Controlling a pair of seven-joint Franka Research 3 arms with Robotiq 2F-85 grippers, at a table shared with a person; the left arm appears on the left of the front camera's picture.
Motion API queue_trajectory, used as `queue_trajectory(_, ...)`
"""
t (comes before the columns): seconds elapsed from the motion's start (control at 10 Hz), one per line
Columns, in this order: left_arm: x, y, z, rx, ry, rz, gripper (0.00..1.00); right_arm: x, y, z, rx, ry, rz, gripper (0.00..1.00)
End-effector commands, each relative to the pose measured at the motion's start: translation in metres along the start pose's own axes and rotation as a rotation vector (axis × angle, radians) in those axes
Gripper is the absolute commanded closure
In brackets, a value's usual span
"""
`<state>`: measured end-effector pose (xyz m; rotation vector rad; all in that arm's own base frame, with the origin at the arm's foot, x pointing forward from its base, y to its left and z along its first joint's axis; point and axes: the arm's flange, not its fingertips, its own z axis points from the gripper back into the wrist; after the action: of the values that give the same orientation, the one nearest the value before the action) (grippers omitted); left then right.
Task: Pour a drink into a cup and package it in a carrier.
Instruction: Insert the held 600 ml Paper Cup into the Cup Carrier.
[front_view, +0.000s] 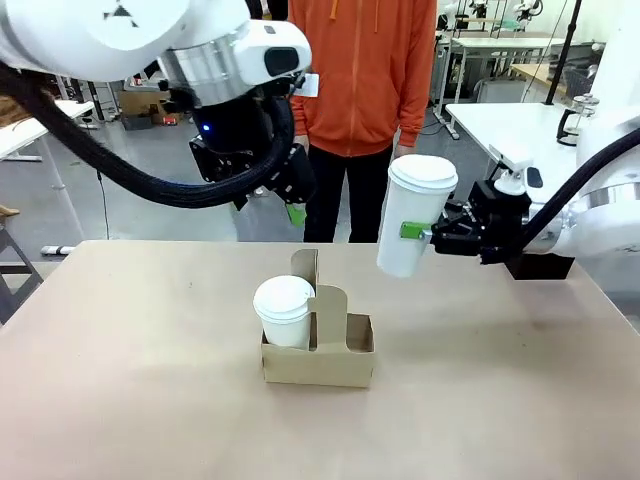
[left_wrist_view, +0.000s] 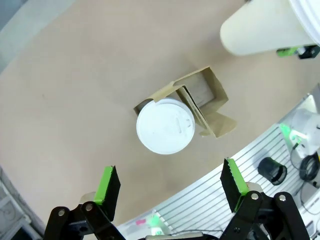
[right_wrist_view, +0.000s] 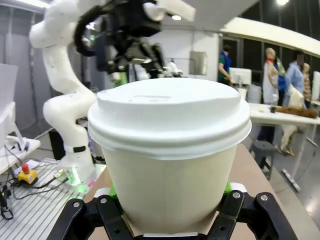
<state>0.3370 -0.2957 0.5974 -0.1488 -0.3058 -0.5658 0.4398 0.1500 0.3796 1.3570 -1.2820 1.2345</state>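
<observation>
My right gripper is clamped around a tall white lidded cup, holding it tilted in the air, above the table and to the right of the carrier. The brown cardboard carrier sits near the middle of the table, with a second lidded cup standing in its left slot (the right slot looks vacant). My left gripper hangs high above that carrier, its green-padded fingers spread wide with nothing between them. A person in an orange hoodie stands at the far side.
</observation>
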Motion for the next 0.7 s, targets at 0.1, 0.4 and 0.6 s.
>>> queue_trajectory(0.1, -0.039, 0.046, 0.000, -0.110, -0.056, -0.139, 0.00, -0.024, 0.008, -0.018, 0.125, -0.045, 0.001, 0.23)
queue_trajectory(0.4, -0.089, 0.115, -0.007, -0.189, -0.051, -0.485, 0.00, -0.054, 0.007, -0.038, 0.174, -0.055, -0.056, 0.23)
queue_trajectory(0.6, -0.119, 0.145, -0.013, -0.250, -0.092, -0.542, 0.00, -0.072, 0.008, -0.047, 0.192, -0.082, -0.076, 0.23)
